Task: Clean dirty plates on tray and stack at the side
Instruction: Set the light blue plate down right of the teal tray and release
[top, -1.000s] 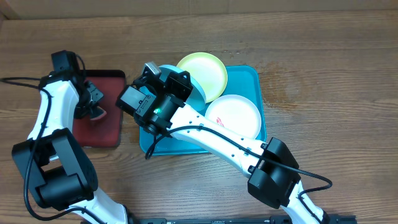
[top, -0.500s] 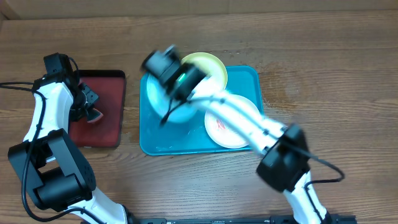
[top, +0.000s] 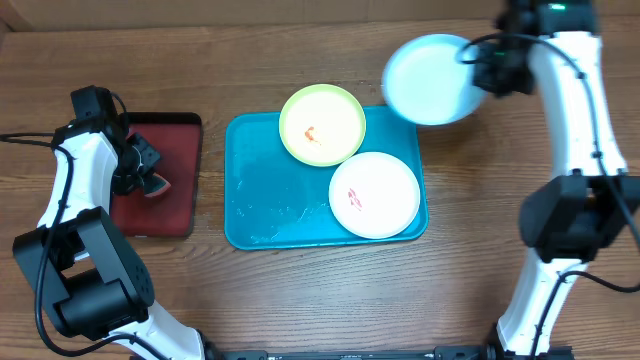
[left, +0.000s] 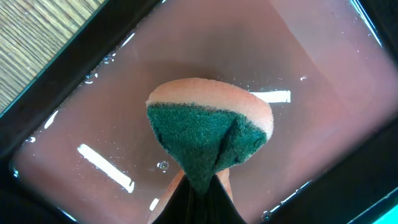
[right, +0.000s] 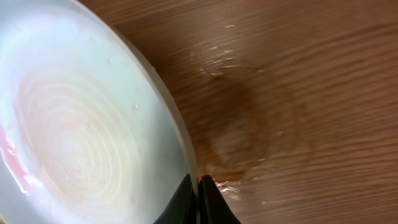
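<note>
My right gripper (top: 482, 68) is shut on the rim of the light blue plate (top: 430, 79) and holds it above the table, right of and behind the turquoise tray (top: 260, 215). In the right wrist view the plate (right: 81, 130) fills the left, its rim pinched between my fingers (right: 199, 186). The yellow-green plate (top: 321, 123) with a red smear lies at the tray's back. The white plate (top: 374, 194) with a red smear lies at its right. My left gripper (top: 148, 170) is shut on a green and orange sponge (left: 208, 134) over the dark red tray (top: 170, 215).
The dark red tray (left: 323, 81) holds shallow water. The turquoise tray's left half is wet and bare. A wet patch (right: 249, 134) marks the wooden table beside the held plate.
My right arm has swung from the tray's left side up and to the right, carrying the light blue plate off the tray. My left arm has barely moved.
</note>
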